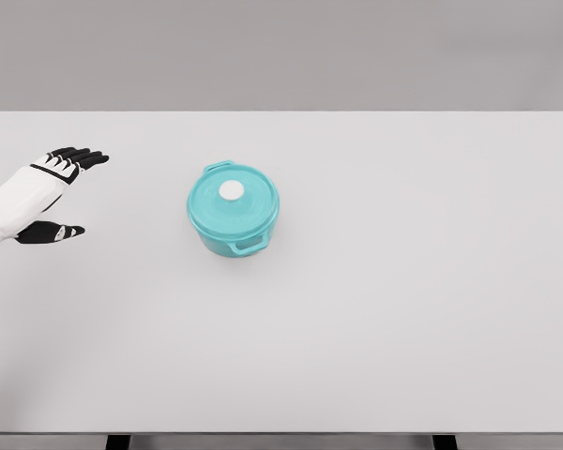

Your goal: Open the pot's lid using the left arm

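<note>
The left hand, fingers spread and holding nothing, hovers at the table's left edge, well apart from the teal pot lying to its right, lid on.

**Teal pot sits closed, left of centre**

We see a round teal pot standing upright on the white surface, a little left of the frame's centre and slightly above the middle. Its matching teal lid rests flat on top, closed, with a small white knob at its centre. One loop handle juts toward the lower right, another shows at the upper left rim.
</note>
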Tool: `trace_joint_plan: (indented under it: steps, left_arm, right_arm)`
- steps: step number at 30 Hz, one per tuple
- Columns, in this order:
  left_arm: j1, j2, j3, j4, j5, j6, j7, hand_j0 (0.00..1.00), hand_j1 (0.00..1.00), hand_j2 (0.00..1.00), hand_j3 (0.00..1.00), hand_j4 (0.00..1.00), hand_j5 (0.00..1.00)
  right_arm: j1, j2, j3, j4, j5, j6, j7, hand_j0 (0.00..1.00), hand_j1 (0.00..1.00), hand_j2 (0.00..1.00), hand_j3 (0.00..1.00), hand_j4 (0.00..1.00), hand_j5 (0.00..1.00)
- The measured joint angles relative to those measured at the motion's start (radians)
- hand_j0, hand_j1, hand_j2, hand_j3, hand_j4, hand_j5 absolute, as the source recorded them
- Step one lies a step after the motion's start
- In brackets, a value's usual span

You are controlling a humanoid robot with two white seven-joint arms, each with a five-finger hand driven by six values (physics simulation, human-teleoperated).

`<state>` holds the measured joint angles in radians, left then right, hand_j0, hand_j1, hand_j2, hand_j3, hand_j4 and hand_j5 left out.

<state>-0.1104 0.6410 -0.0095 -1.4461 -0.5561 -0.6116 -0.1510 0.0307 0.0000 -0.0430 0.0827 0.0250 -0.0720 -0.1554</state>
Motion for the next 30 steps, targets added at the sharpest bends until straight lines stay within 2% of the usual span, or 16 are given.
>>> trace_joint_plan:
  steps: [9,13,14,17,19,23,29,30]
  left_arm:
    - [-0.011,0.0,-0.001,-0.003,0.004,0.0,-0.004,1.0,1.0,1.0,1.0,1.0,1.0]
    - [-0.023,-0.002,-0.002,-0.001,0.013,0.0,-0.08,1.0,1.0,1.0,1.0,1.0,1.0]
    - [-0.028,-0.002,-0.005,-0.002,0.041,0.0,-0.122,1.0,1.0,1.0,1.0,1.0,1.0]
    - [-0.123,-0.01,-0.009,-0.007,0.169,-0.001,-0.321,1.0,1.0,1.0,1.0,1.0,1.0]
    - [-0.195,-0.048,-0.01,-0.012,0.238,0.0,-0.389,1.0,1.0,1.0,1.0,1.0,1.0]
    - [-0.284,-0.158,-0.016,-0.015,0.282,-0.001,-0.441,1.0,1.0,1.0,1.0,1.0,1.0]
    - [-0.331,-0.249,-0.042,-0.011,0.297,-0.002,-0.458,1.0,1.0,1.0,1.0,1.0,1.0]
    - [-0.356,-0.264,-0.055,-0.003,0.3,-0.001,-0.458,1.0,1.0,1.0,1.0,1.0,1.0]
  right_arm:
    - [0.0,0.0,0.0,0.0,0.0,0.0,0.0,1.0,1.0,1.0,1.0,1.0,1.0]
    - [0.0,0.0,0.0,0.0,0.0,0.0,0.0,1.0,1.0,1.0,1.0,1.0,1.0]
    - [0.0,0.0,0.0,0.0,0.0,0.0,0.0,1.0,1.0,1.0,1.0,1.0,1.0]
    - [0.0,0.0,0.0,0.0,0.0,0.0,0.0,1.0,1.0,1.0,1.0,1.0,1.0]
    - [0.0,0.0,0.0,0.0,0.0,0.0,0.0,1.0,1.0,1.0,1.0,1.0,1.0]
    - [0.0,0.0,0.0,0.0,0.0,0.0,0.0,1.0,1.0,1.0,1.0,1.0,1.0]
    - [0.0,0.0,0.0,0.0,0.0,0.0,0.0,1.0,1.0,1.0,1.0,1.0,1.0]
    - [0.0,0.0,0.0,0.0,0.0,0.0,0.0,1.0,1.0,1.0,1.0,1.0,1.0]
